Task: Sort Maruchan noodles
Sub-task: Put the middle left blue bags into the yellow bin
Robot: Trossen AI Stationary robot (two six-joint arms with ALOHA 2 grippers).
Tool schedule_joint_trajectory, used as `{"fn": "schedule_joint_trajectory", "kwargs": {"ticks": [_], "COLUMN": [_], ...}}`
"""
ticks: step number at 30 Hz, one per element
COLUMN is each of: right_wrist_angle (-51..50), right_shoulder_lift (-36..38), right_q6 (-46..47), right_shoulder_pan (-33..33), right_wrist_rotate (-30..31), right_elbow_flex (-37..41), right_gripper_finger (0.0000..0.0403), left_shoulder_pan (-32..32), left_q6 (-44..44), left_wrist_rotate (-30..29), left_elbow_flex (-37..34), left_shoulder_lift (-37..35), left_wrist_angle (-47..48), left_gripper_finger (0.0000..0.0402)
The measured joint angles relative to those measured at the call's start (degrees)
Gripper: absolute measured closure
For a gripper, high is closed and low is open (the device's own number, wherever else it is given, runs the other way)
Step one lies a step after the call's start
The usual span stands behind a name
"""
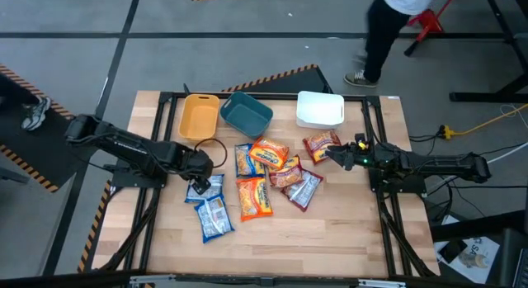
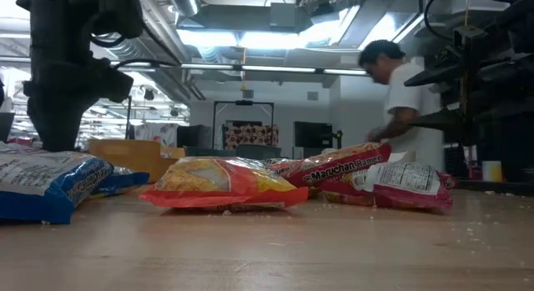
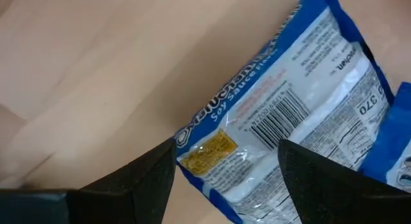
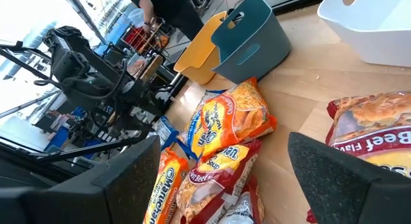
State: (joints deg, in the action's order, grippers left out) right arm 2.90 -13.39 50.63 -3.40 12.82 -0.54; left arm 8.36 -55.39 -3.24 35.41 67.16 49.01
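Left claw point(image 1: 199, 186) hangs with its fingers spread wide over a blue-white noodle packet point(image 3: 289, 121) at the left of the pile, gripping nothing. Right claw point(image 1: 337, 155) is also open and empty, hovering just beside a dark red packet point(image 1: 320, 146) near the white bin point(image 1: 320, 110). On the wooden bench point(image 1: 330, 238), the noodle packets lie in a loose heap at the middle: blue-white ones on the left, orange ones point(image 1: 255, 197) in the centre, dark red ones on the right. A yellow bin point(image 1: 199, 116) and a teal bin point(image 1: 247, 114) stand along the far edge. A person point(image 2: 405, 99) stands beyond the bench.
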Motion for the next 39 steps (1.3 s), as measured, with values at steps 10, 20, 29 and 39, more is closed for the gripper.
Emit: {"fn": "schedule_joint_trajectory", "kwargs": {"ticks": [10,20,29,39], "right_wrist_angle": [-0.07,-0.07,-0.06,-0.04], "right_shoulder_lift": [0.00,0.00,0.00,0.00], "right_q6": [0.02,0.02,0.02,0.02], "right_shoulder_pan": [0.00,0.01,0.02,0.02], "right_wrist_rotate": [-1.01,-0.52,-0.46,-0.44], "right_elbow_flex": [0.01,0.02,0.02,0.02], "right_gripper_finger": [0.0077,0.0077,0.0077,0.0077], "left_shoulder_pan": [-0.04,-0.29,-0.48,-0.48], "left_q6": [-5.31,-5.85,-6.02,-8.75], "left_wrist_rotate": [2.49,4.32,3.21,2.73], "left_elbow_flex": [-4.72,-4.89,-4.87,-2.05], "left_shoulder_lift": [-0.39,-0.22,-0.24,-0.05], "left_wrist_angle": [-4.36,-9.42,-9.33,-9.10], "left_gripper_finger": [0.0137,0.0222,0.0359,0.0399]}}
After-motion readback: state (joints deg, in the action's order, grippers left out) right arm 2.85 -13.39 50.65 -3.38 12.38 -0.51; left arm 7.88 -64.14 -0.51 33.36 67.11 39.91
